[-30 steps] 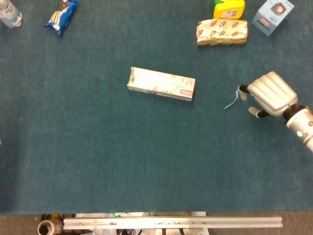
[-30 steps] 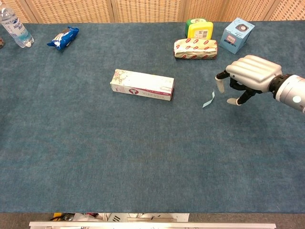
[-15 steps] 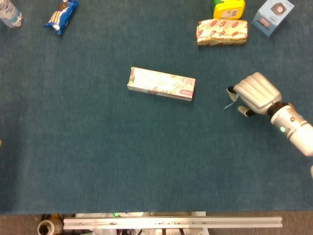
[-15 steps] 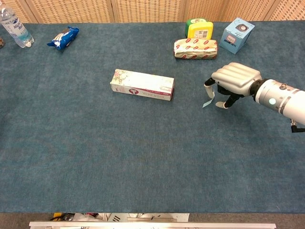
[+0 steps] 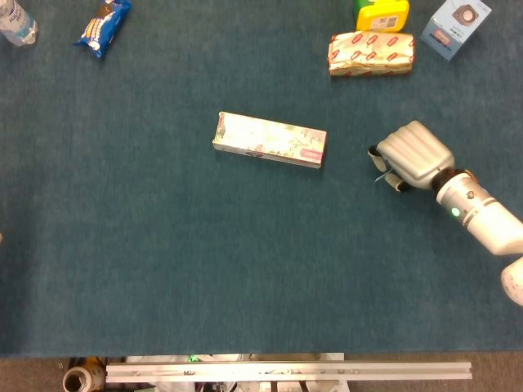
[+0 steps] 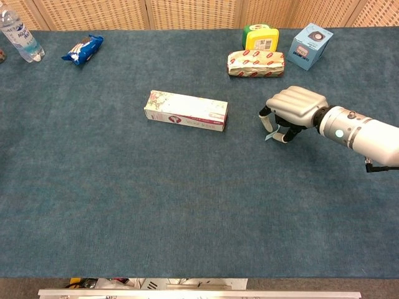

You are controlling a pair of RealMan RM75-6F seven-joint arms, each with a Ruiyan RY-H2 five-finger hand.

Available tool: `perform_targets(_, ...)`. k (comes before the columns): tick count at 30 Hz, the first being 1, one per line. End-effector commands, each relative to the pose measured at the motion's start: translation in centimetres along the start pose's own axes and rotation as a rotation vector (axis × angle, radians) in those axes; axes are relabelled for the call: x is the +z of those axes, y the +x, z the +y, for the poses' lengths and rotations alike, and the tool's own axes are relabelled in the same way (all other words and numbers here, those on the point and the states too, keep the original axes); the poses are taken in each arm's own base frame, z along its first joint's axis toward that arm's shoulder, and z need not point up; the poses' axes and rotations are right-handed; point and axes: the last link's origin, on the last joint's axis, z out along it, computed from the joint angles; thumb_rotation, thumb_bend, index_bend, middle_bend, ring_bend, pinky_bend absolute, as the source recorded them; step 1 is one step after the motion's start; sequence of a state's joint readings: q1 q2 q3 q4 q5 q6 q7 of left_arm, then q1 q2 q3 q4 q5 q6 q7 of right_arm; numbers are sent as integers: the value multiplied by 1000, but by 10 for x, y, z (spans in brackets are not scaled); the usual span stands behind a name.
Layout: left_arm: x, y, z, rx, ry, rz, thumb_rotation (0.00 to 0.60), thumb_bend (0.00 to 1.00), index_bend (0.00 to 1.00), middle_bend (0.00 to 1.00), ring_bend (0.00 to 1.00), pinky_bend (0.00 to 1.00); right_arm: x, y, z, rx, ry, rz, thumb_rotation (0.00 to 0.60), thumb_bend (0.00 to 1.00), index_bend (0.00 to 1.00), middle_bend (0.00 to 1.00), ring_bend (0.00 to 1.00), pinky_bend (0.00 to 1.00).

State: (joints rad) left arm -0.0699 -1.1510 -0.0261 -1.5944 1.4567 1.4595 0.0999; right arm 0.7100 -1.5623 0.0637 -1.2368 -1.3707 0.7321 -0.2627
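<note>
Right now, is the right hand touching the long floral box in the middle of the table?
No, the right hand sits apart from the floral box, with bare blue table between them.

Right robot hand covers only part of pale paper strip; fingertip contact unclear. Water bottle cut off by edge. Left robot hand out of view.

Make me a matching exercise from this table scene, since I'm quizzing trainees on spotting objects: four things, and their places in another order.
Things:
1. water bottle
2. flowered long box
3. blue cube box
4. pale strip

Places:
A. middle of the blue table
B. under the right hand
C. far left corner
D. far right, beside the yellow container

Pairs: 1-C, 2-A, 3-D, 4-B
</note>
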Motion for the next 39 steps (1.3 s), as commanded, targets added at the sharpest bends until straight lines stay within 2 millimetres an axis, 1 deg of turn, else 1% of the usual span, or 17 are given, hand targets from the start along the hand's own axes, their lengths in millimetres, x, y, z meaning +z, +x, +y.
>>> perform_targets(1,0,0,0,0,1,1,600,58,120,280,268,195,2,0,-1,-1,0,-1,600,323,574,1000,1000,1000)
perform_targets(9,0,-1,-2,-1,3,1,600,59,120,280,268,195,4,-3,-1,-5,-2,-10,600,327,610,1000,1000,1000)
perform_targets(13,-1,0,-2,-2,4,3,600,58,119,279,268,195,3,0,-2,6,-1,0,600,327,622,1000,1000,1000)
perform_targets(16,-1,0,-2,-2,4,5,600,59,119,279,268,195,2,7,-3,44,-1,27,600,327,623,1000,1000,1000)
perform_targets(20,-1,2,-2,0,4,7,600,59,118,279,268,195,2,27,-6,126,6,88,600,327,623,1000,1000,1000)
perform_targets(22,-1,3,-1,-2,0,11,600,58,118,279,268,195,5,41,-10,174,17,124,600,327,623,1000,1000,1000)
perform_targets(26,-2,4,0,-3,-4,14,600,58,118,279,268,195,12,61,-21,252,45,153,600,327,623,1000,1000,1000)
perform_targets(29,-3,4,0,-5,-3,15,600,58,118,279,268,195,19,70,-30,311,61,160,600,327,623,1000,1000,1000)
perform_targets(35,-6,5,-2,-6,4,18,600,58,118,278,268,195,37,74,-49,472,74,109,600,327,623,1000,1000,1000)
perform_targets(39,-7,5,-3,-8,9,18,600,59,118,279,268,195,48,73,-61,537,81,78,600,327,623,1000,1000,1000)
